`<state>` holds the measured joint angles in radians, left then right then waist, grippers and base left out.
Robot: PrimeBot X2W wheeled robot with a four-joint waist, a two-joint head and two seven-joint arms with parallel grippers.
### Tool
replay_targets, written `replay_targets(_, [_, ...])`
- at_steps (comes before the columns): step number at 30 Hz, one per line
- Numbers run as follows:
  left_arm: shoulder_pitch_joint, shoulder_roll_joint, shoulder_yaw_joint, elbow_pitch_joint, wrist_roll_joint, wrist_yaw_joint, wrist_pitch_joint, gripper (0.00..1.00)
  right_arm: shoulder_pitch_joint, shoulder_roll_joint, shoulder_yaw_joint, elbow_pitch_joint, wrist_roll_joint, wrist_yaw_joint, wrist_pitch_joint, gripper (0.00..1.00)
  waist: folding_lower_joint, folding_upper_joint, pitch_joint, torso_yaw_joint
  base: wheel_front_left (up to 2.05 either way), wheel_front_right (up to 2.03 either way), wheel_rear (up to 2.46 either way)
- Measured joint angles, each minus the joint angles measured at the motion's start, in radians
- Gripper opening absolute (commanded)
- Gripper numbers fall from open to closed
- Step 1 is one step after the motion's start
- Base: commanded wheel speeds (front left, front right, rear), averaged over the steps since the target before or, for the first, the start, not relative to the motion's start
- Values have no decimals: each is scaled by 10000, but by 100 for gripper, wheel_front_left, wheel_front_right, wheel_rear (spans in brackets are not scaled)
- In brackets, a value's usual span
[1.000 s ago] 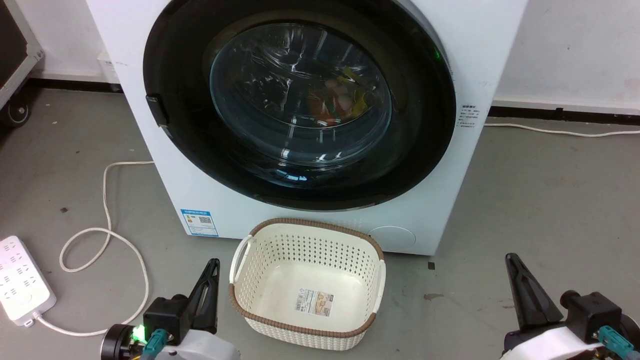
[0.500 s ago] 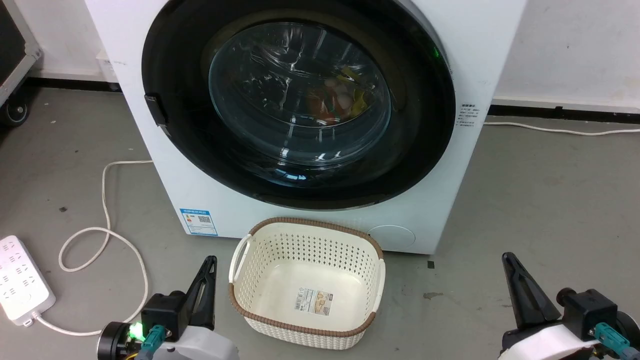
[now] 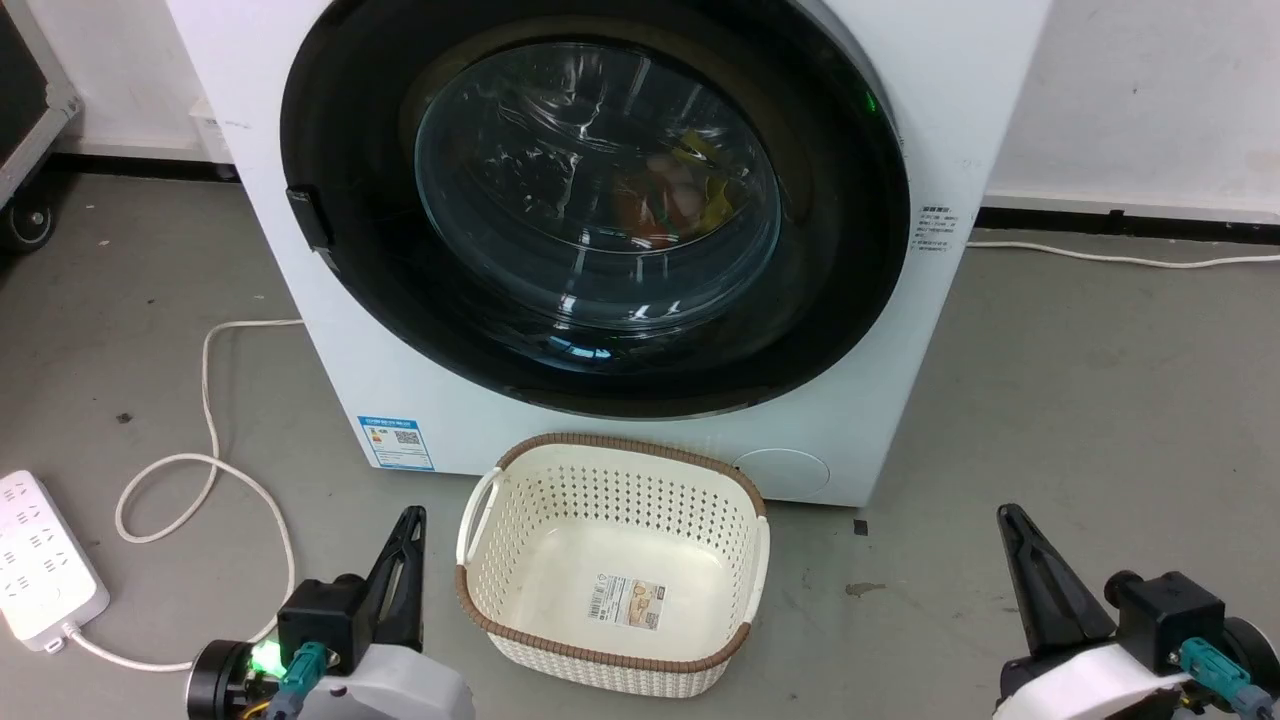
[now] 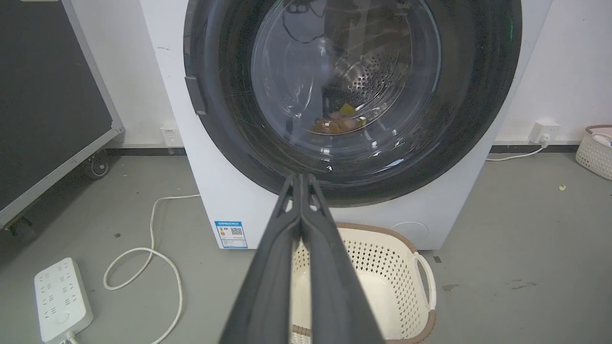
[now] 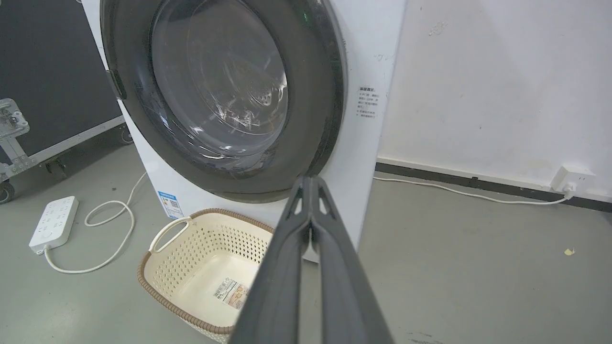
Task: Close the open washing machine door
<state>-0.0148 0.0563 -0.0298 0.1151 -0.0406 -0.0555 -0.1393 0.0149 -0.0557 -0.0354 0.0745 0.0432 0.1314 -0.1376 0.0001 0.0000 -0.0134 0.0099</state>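
Observation:
The white washing machine (image 3: 940, 120) stands in front of me. Its round door (image 3: 850, 250) with the glossy black rim and glass bowl lies flat against the machine front, and coloured laundry shows through the glass. In the left wrist view the door (image 4: 229, 119) faces me, and in the right wrist view the door (image 5: 315, 95) is seen from its right side. My left gripper (image 3: 412, 515) is shut and empty, low at the left, well short of the machine. My right gripper (image 3: 1006, 512) is shut and empty at the lower right. Both pairs of fingers press together at left gripper (image 4: 299, 177) and right gripper (image 5: 310, 178).
A cream perforated basket (image 3: 480, 500) with a brown rim stands empty on the floor before the machine, between my grippers. A white power strip (image 3: 40, 570) and looping cable (image 3: 210, 400) lie at the left. A black wheeled case (image 4: 48, 95) stands left; a wall socket (image 5: 569, 179) right.
The whole head view has drifted slightly, so the camera moved. Both grippers sit a little higher and more to the left in the view. The door has stayed as it was.

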Motion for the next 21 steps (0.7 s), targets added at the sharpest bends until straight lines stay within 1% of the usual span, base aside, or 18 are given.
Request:
replay_targets(10, [0, -17, 46, -163, 38, 13, 234, 0, -3, 0, 54, -104, -46, 0, 219, 0, 0, 0, 20, -15, 0, 0, 0])
replay_targets(21, [0, -23, 86, -332, 113, 130, 435, 0, -5, 0, 100, -207, -102, 0, 403, 0, 0, 0, 42, -31, 0, 0, 0])
